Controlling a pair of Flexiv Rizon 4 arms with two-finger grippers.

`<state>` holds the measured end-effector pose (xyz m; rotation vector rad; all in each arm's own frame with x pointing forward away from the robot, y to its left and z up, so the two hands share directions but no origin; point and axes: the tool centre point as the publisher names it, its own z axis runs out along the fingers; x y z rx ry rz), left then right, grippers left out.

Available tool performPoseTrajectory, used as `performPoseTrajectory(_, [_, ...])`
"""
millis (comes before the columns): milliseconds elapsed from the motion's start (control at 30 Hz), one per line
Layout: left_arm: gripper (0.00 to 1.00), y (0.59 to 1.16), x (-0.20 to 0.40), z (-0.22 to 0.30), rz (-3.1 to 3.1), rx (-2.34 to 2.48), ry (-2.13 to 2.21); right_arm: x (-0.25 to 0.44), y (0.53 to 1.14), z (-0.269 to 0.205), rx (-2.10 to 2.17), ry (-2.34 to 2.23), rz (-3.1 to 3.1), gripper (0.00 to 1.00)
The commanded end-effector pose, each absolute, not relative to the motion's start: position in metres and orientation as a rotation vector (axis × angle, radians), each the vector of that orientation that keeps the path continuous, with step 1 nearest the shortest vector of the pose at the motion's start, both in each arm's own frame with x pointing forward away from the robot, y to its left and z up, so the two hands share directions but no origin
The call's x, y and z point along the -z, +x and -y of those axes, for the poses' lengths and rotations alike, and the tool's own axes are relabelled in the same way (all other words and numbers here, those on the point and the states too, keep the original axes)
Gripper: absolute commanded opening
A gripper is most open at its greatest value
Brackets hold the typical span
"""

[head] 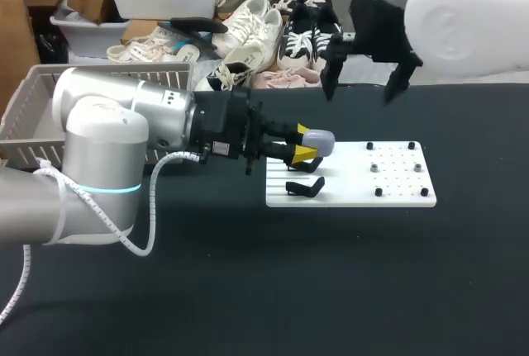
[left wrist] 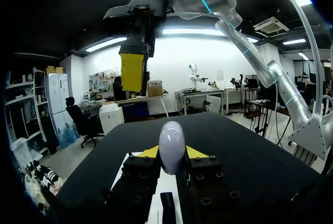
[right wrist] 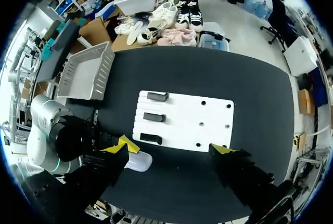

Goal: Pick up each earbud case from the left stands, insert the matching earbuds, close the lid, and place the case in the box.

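Note:
A pale grey earbud case with its lid down sits between the yellow tips of my left gripper, which is shut on it just above the left part of the white board. In the left wrist view the case stands upright in my left gripper. From above, the case hangs by the board's near corner. Three black stands on the board are bare. My right gripper hangs open high over the table's far side, with nothing between its tips.
A pale slatted basket stands at the table's far left, seen also as the basket in the right wrist view. Small black and grey knobs dot the board's right half. One black stand lies just below the left gripper.

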<state>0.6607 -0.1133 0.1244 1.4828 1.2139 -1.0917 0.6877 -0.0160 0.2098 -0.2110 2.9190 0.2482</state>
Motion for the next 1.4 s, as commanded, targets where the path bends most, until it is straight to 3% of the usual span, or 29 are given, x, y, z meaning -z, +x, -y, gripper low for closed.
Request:
performPoseTrajectory(33, [0.0, 0.663, -0.126, 0.107, -1.247, 1.072, 1.462, -0.229, 0.65, 0.034, -0.395, -0.429, -2.825, 1.0])
performPoseTrajectory(433, [0.0, 0.696, -0.136, 0.009, -1.536, 0.873, 1.232, -0.23, 0.637, 0.036, -0.416, -0.519, -2.813, 1.0])
performPoseTrajectory(900, [0.0, 0.789, -0.103, -0.117, -1.919, 0.473, 0.974, -0.23, 0.637, 0.036, -0.416, -0.519, -2.813, 1.0])
performPoseTrajectory(1400, [0.0, 0.847, -0.085, -0.192, -2.125, 0.331, 0.8, -0.23, 0.637, 0.036, -0.416, -0.519, -2.813, 1.0])
